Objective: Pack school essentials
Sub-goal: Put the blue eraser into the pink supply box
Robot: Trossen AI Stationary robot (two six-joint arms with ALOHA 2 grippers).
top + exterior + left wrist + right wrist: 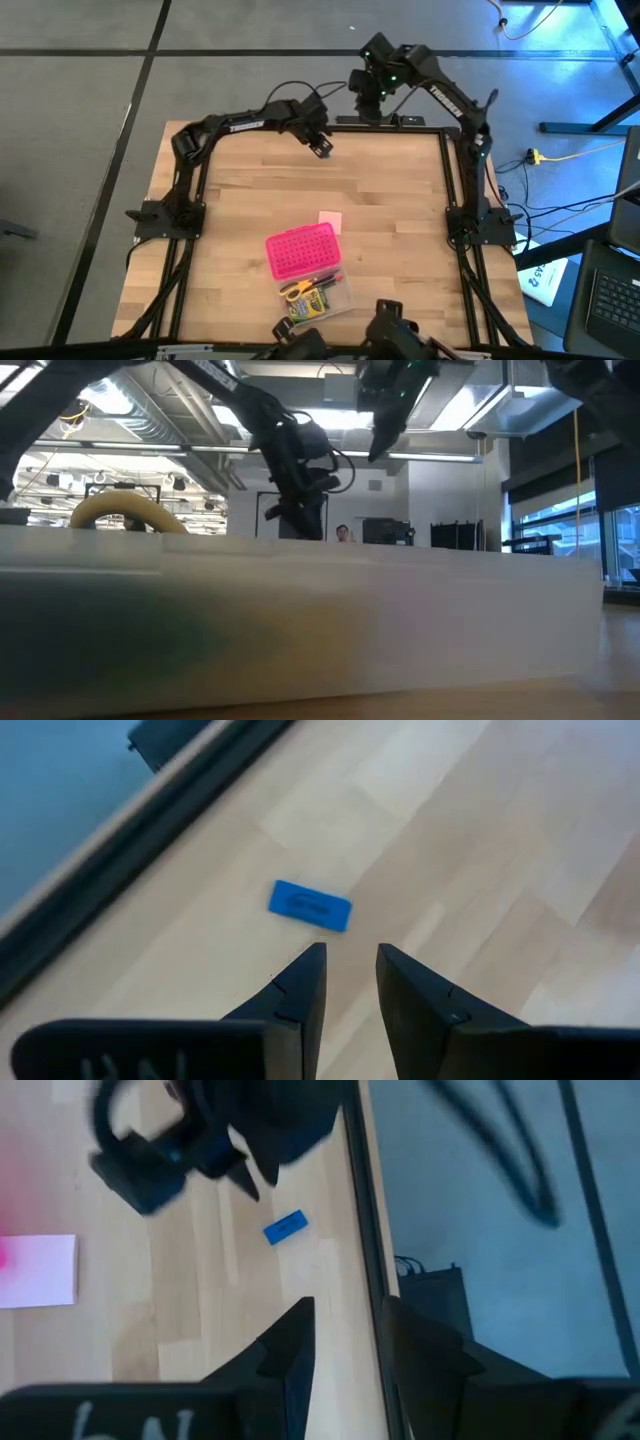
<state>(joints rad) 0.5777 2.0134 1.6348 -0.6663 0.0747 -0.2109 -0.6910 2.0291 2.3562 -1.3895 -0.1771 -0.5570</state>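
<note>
A tiny blue piece [310, 906] [285, 1227] lies flat on the wooden table near its far edge. My left gripper [322, 150] [350, 960] hangs just above and short of it, slanting down, its fingers a little open with nothing between them. My right gripper [370, 100] [348, 1312] is higher, over the far edge, also slightly open and holding nothing. A pale pink square pad [330, 221] [38, 1270] lies mid-table. Beside it, the bright pink dotted box [303, 250] has a clear half holding yellow-handled scissors [296, 290], pens [325, 278] and a yellow-green crayon box [312, 305].
A black frame rail [390, 125] [120, 850] runs along the table's far edge, close to the blue piece, and more rails run down both sides. Bare wood lies between the far edge and the pink pad. A pale blurred wall [300, 620] fills the lower part of the low view.
</note>
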